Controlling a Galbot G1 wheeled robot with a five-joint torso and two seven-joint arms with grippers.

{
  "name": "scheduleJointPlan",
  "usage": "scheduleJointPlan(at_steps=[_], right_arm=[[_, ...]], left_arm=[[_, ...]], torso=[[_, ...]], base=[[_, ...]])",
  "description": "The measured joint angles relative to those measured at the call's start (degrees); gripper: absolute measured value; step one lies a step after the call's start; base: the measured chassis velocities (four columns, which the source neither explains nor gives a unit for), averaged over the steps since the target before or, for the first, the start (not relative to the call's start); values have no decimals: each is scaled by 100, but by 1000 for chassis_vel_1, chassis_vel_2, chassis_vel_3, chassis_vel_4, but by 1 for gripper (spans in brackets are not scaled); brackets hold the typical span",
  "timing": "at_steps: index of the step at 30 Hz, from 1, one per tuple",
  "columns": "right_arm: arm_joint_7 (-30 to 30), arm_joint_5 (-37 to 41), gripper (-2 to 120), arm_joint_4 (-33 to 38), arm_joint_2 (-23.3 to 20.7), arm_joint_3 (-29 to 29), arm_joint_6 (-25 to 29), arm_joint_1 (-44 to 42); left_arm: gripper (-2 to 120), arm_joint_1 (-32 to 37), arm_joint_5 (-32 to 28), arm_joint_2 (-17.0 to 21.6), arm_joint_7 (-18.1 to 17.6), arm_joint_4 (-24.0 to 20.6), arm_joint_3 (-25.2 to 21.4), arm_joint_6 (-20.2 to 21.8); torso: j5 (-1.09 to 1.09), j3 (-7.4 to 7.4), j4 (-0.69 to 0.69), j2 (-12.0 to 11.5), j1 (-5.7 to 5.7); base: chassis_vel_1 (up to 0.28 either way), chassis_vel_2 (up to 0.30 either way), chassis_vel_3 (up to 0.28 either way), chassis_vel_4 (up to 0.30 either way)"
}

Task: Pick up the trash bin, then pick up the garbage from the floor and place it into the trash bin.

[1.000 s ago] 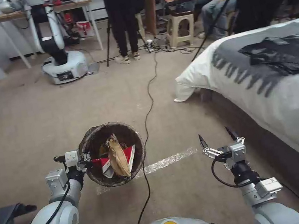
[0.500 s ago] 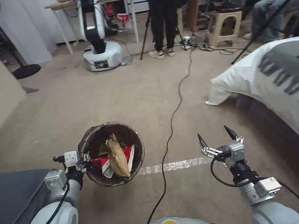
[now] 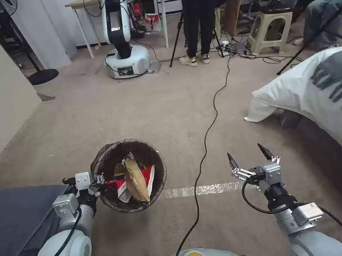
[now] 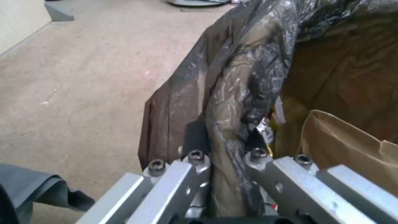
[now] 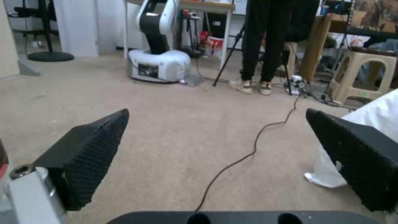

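Trash bin [image 3: 116, 152] sits at lower left of centre in the head view, off the floor [image 3: 103, 113], its bag-covered rim pinched by the left gripper [image 3: 98, 184]. Garbage [image 3: 134, 180] lies inside. Lower right, the right gripper [image 3: 248, 155] hangs with fingers spread, empty.

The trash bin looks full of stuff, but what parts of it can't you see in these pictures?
- Bottom of the trash bin, head view: hidden under a brown paper bag and a red-and-white cup.
- Brown bucket, left wrist view: covered by the dark liner.
- Left end effector fingertips, left wrist view: buried in the liner fold.
- Far rim, left wrist view: cut off by the edge.
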Motion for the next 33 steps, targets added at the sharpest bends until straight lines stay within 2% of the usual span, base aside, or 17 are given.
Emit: scheduleJointPlan(at_steps=[8, 15, 23, 31, 33], right_arm=[[1, -14, 100, 12, 41, -5, 4, -16], [4, -17, 100, 7, 66, -12, 39, -55], [10, -9, 100, -59, 76, -15, 92, -78], [15, 24, 100, -133, 83, -18, 140, -103], [15, 26, 100, -135, 83, -18, 141, -105]], left_arm=[[3, 137, -343, 85, -82, -186, 94, 326], [3, 368, -651, 137, -451, -318, 138, 649], [3, 656, -1033, 256, -914, -393, 179, 664], [3, 752, -1409, 226, -1508, -160, 378, 667], [3, 759, -1424, 220, -1526, -150, 386, 667]], torso=[[0, 0, 0, 0, 0], [0, 0, 1, 0, 0], [0, 0, 0, 0, 0], [0, 0, 0, 0, 0], [0, 0, 0, 0, 0]], base=[[0, 0, 0, 0], [0, 0, 0, 0], [0, 0, 0, 0], [0, 0, 0, 0], [0, 0, 0, 0]])
